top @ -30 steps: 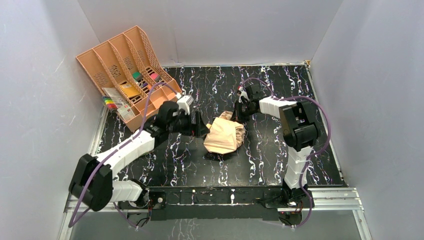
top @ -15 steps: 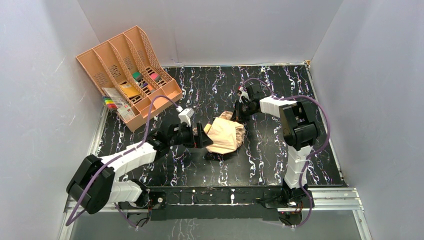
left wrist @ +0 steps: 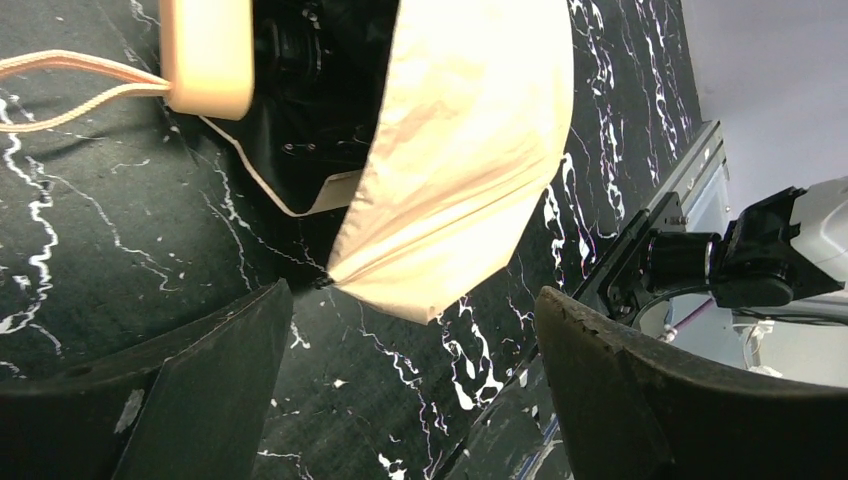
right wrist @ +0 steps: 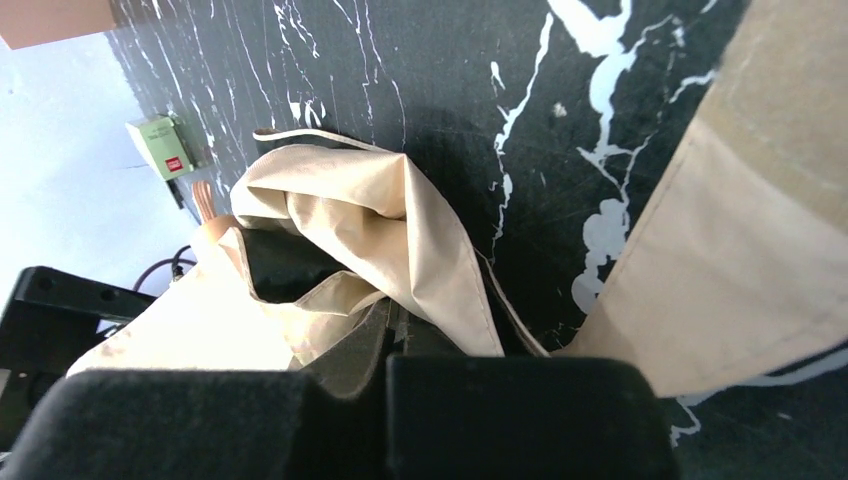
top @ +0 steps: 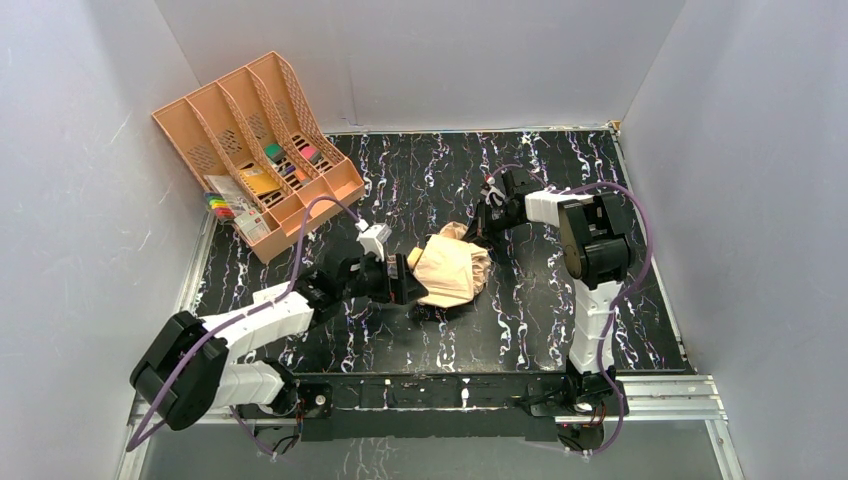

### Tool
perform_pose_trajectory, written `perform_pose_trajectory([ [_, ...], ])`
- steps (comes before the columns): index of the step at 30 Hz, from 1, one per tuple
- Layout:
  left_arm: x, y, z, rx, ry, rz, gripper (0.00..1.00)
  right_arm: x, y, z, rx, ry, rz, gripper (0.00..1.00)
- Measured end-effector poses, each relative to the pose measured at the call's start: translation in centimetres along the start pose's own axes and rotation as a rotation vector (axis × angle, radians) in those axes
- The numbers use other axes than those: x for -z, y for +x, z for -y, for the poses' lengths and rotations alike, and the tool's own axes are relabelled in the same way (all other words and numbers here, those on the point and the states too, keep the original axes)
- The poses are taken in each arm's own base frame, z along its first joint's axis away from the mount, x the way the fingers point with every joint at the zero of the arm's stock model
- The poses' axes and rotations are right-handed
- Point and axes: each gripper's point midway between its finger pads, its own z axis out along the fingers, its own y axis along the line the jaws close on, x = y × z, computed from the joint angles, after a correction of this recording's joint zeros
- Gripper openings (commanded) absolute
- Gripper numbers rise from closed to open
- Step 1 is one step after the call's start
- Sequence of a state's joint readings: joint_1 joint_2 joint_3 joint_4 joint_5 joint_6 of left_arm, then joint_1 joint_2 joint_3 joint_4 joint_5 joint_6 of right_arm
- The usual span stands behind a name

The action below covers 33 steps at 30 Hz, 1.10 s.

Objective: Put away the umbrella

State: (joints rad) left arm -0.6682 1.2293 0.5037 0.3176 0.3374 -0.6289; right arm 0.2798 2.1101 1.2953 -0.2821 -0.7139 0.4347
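As our right pincer (right wrist: 388, 360) clenches a fold of the umbrella (top: 450, 272), lying on the worktop (top: 420, 170) well apart from the tray (top: 255, 140), our left pincer (left wrist: 412, 300) gapes at its tray-facing side. We judge gathering underway; next, left must close squarely.

My left arm stretches low and forward, left gripper (top: 404, 281) spread wide; my right gripper (top: 478, 232) pinches the umbrella (top: 452, 276).

The left arm (top: 252, 318) and right arm (top: 597, 315) are built of white links and black joints; purple cables (top: 298, 240) are looped alongside.
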Motion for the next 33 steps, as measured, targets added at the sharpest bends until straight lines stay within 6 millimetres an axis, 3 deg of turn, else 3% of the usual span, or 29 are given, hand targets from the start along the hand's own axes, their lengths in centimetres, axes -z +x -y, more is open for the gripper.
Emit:
perform_pose_trajectory([
  [5,-0.9,1.6,1.0,-0.042,0.011,-0.043,0.84,0.0,0.0,0.0,-0.020,-0.027,-0.013,0.00],
  [9,-1.9,3.1,0.7,-0.045,-0.001,-0.087,0.82,0.0,0.0,0.0,-0.020,-0.029,-0.013,0.00],
  [15,-2.8,3.2,-0.3,-0.037,-0.039,-0.088,0.72,0.0,0.0,0.0,-0.018,-0.033,-0.012,0.00],
  [18,-3.6,1.7,0.3,-0.047,-0.044,-0.066,0.58,0.0,0.0,-0.1,-0.014,-0.037,-0.010,0.00],
  [22,-4.9,-2.1,2.5,-0.089,-0.025,-0.010,0.48,0.0,0.1,0.0,-0.009,-0.039,-0.007,0.00],
  [28,-6.4,-6.8,5.5,-0.158,0.012,0.043,0.47,0.0,0.1,0.0,0.000,-0.042,0.000,0.00],
  [33,-8.0,-8.5,5.6,-0.183,-0.009,0.032,0.44,0.0,0.1,0.0,0.008,-0.044,0.005,0.00],
])
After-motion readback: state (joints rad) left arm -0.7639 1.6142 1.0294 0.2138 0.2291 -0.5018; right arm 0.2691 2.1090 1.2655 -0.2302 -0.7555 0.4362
